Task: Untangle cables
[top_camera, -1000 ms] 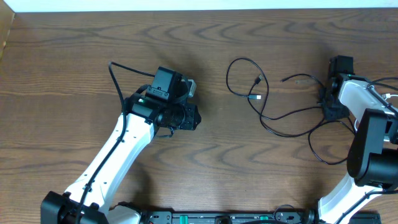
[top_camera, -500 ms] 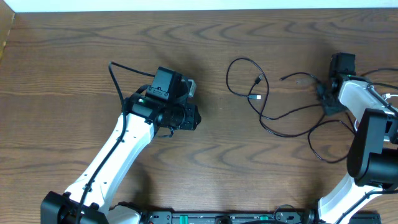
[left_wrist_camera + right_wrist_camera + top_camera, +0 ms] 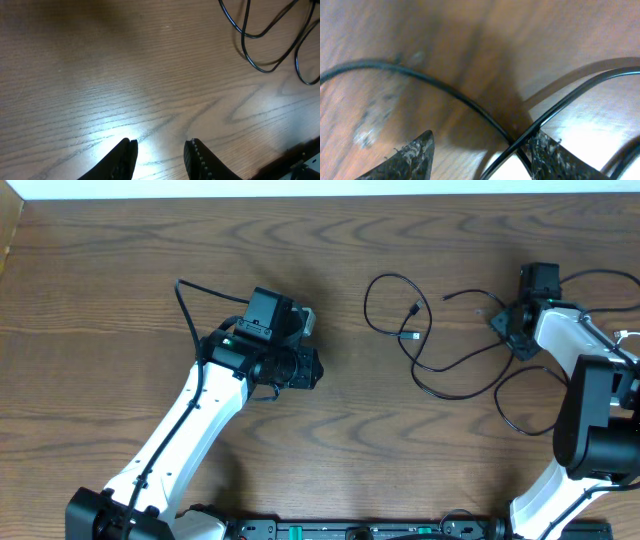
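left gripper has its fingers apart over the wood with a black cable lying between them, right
No. The left gripper has its fingers apart over the wood, but nothing lies between them; the black cables lie well off to one side, as the left wrist view shows.

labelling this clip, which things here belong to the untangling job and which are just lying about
for the job: black cables; right claw, open, cables between its fingers; left claw, open and empty
just there: wooden table; left arm's own thick wire
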You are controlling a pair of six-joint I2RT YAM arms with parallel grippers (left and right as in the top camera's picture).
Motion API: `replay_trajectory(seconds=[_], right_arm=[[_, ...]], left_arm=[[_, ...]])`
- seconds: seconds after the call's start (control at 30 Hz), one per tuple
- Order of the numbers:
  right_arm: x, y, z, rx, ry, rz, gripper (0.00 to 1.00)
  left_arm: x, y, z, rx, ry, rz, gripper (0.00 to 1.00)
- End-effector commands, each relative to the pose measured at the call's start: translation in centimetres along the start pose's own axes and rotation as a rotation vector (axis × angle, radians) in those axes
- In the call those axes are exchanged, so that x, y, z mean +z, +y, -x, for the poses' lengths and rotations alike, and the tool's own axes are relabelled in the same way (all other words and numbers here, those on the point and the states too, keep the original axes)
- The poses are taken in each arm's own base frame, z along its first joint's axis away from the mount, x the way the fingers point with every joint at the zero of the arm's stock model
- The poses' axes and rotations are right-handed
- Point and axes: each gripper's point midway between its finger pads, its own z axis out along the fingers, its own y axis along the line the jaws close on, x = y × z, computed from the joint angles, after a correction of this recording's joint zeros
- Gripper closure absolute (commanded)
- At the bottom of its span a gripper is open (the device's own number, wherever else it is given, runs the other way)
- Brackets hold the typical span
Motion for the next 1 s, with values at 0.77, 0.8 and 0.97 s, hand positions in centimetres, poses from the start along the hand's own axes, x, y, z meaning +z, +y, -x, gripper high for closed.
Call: replay_trajectory(seconds=[0.77,0.8,0.97], right_arm=[[-4.1,4.9,-7.9,-0.538,0.239,0.273,0.99],[-6.2,5.7,-7.7,-0.580,0.209,0.322,0.99],[-13.7,9.2,-9.9,-0.817,0.166,0.608,0.99]], left_arm=[[-0.2,-0.2,0.4,-0.010,-0.007,-0.009,0.63],[-0.2,-0.2,0.4,-0.010,-0.007,-0.009,0.64],[-0.2,-0.3,0.8,-0.005,-0.021,-0.013,0.64]])
